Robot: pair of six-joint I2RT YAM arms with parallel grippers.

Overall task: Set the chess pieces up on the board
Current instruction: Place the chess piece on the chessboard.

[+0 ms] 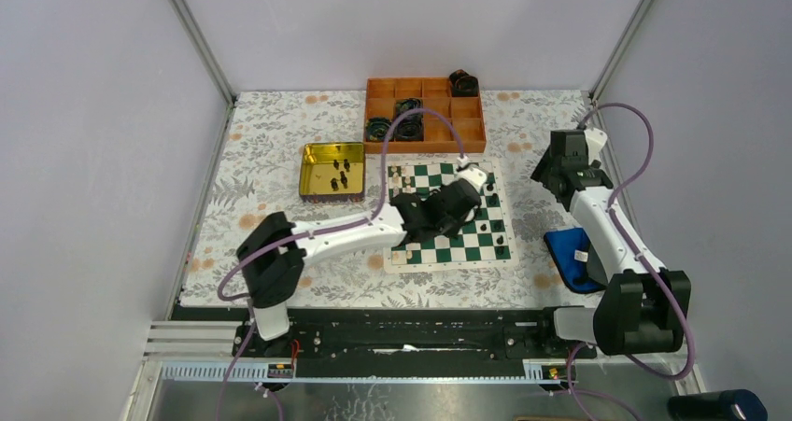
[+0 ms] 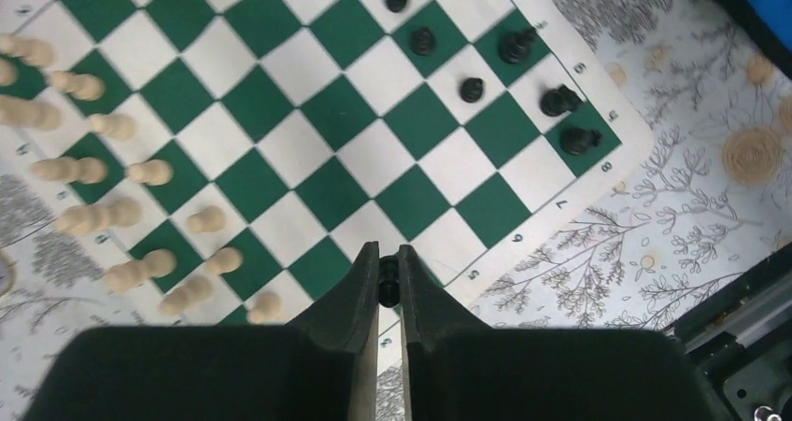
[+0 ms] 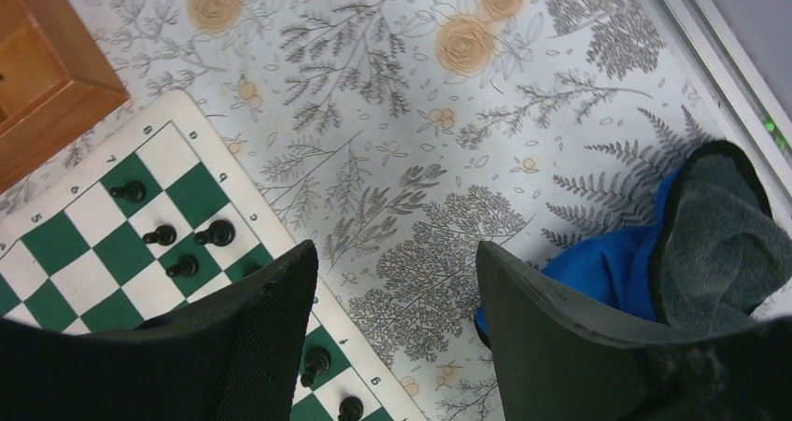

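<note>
**Around the table: tray, tin and cloth**

A white tablecloth printed with grey leaves and orange flowers [image 1: 271,169] covers the table. At its far edge sits an orange-brown wooden tray divided into compartments [image 1: 439,147]. One dark coiled cable roll [image 1: 464,83] lies in its far right corner, and others [image 1: 378,129] lie at its near left. A shiny yellow square tin [image 1: 318,160] stands nearer, to the tray's left. A crumpled blue cloth with grey lining [image 3: 607,262] lies by the right edge.
</note>
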